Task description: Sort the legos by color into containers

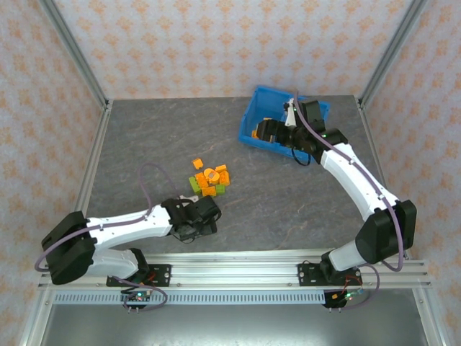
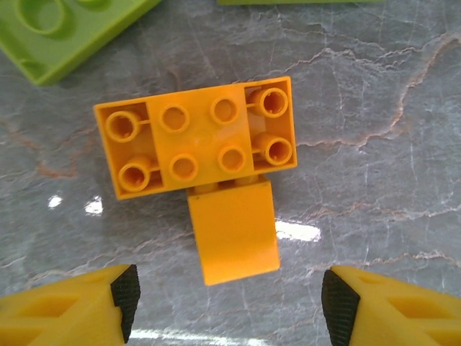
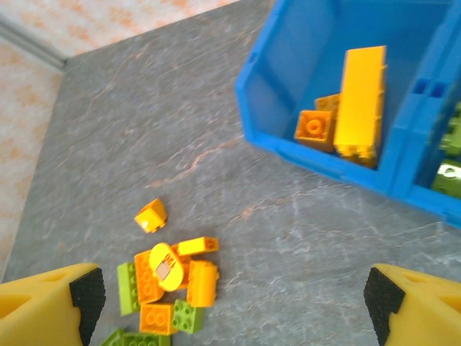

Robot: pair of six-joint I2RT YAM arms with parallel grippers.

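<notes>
Orange dominates the left wrist view: a two-by-four orange brick [image 2: 196,137] lies studs-up on the grey marbled table [image 2: 374,86], and a smaller smooth-faced orange block [image 2: 234,231] touches its near edge, pointing toward the left gripper [image 2: 230,299]; whether the two are clipped together I cannot tell; the jaws stand moderately apart with nothing between them, one black pad [image 2: 126,292] to each side of the block's line, so I judge the arm is squared up to pinch that block across its narrow width; a lime green brick [image 2: 65,29] sits near but apart at the upper left, out of the approach, which keeps the pick to one colour; seen from above, the loose legos [image 1: 209,179] lie clustered mid-table just beyond this gripper, orange and green mixed, so much of the sorting is not yet done; the blue bin [image 3: 281,130] stands at the far right of the table, and the right gripper [image 3: 234,303] hangs by it with jaws wide and empty; one compartment holds a long orange brick [image 3: 360,97] and a small orange one [image 3: 315,128], while green pieces [image 3: 450,176] show beyond the dividing wall, so the colours are being kept apart as asked; closing on the small block may drag the larger brick along.
</notes>
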